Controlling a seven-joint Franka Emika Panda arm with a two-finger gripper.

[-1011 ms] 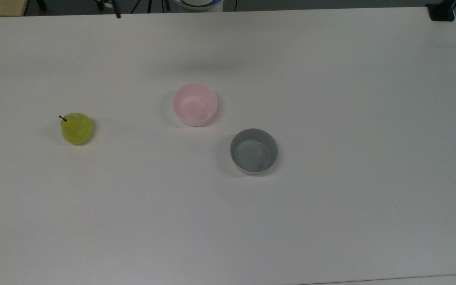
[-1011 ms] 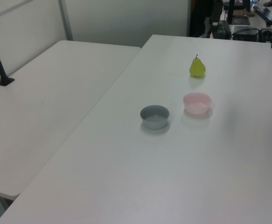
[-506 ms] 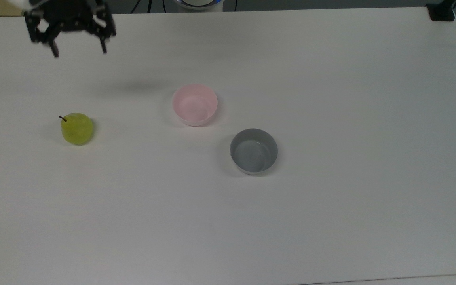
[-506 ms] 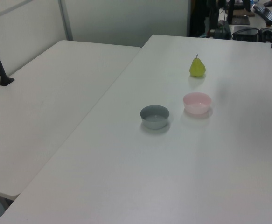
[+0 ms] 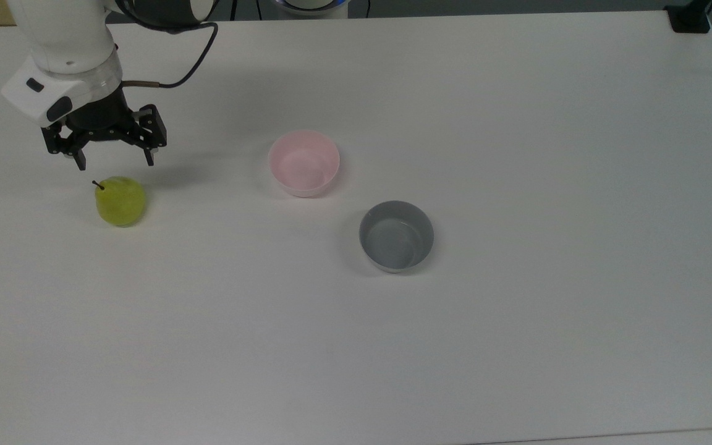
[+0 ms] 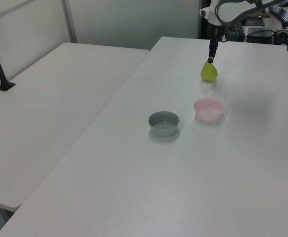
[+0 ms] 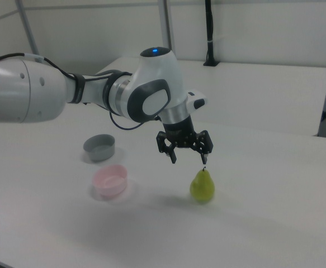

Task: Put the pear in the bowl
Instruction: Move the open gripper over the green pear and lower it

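Yellow-green pear (image 5: 120, 201) upright below spread hand (image 5: 115, 164); no writing legible.

Glossy white arm (image 7: 34, 95), dark grey joint caps, blue light on top, black cable (image 5: 192, 59), black jaws

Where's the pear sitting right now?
The pear stands on the table at the top view's left, well left of the pink bowl, just below the open gripper.

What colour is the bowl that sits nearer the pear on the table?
Pale pink. The bowl shows best in the top view, between the pear and the grey bowl.
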